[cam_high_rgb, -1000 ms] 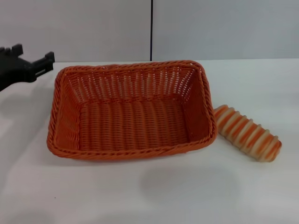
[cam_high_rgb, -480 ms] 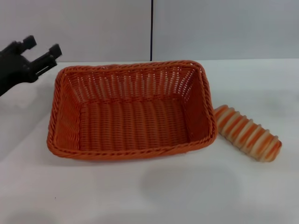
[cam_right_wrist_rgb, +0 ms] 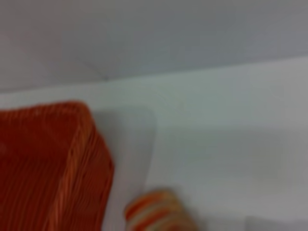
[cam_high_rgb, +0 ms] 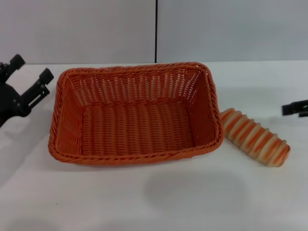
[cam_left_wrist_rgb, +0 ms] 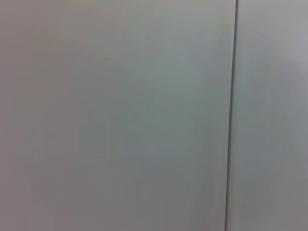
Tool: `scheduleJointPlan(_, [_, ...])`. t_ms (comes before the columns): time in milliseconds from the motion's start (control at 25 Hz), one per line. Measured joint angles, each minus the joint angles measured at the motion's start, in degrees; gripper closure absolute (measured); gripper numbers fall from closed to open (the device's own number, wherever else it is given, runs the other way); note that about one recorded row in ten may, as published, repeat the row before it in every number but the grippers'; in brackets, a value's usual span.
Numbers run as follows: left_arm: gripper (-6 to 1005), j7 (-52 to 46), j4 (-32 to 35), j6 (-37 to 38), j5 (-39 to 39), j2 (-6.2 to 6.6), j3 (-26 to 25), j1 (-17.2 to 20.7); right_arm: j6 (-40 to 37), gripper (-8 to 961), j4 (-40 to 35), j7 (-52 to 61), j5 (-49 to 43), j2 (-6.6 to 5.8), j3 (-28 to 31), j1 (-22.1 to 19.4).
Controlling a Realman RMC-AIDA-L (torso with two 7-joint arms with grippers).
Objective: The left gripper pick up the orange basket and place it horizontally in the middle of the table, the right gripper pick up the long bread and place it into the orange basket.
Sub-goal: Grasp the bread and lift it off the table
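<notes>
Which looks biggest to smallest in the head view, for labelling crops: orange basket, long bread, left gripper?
1. orange basket
2. long bread
3. left gripper, partly cut off at the frame edge, so its rank against the bread is unsure.

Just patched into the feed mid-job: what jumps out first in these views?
The orange basket dominates, sitting empty and lengthwise across the middle of the table. The long bread lies on the table right beside the basket's right end, not inside it. The left gripper hangs open just off the basket's left end, apart from it, while the right gripper only pokes in at the right edge, beyond the bread.
</notes>
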Motion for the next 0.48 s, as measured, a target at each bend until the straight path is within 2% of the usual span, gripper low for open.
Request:
scheduleJointPlan(320, [186, 4.36, -3.68, 1.99, -1.57, 0.05, -0.51, 0.46, -0.95, 320, 0.15, 5.54, -3.43, 0.62, -10.62, 0.85])
scheduleJointPlan(480, [186, 4.39, -3.75, 2.21, -1.86, 0.10, -0.60, 0.51, -1.24, 320, 0.45, 5.65, -3.69, 0.81, -10.90, 1.35])
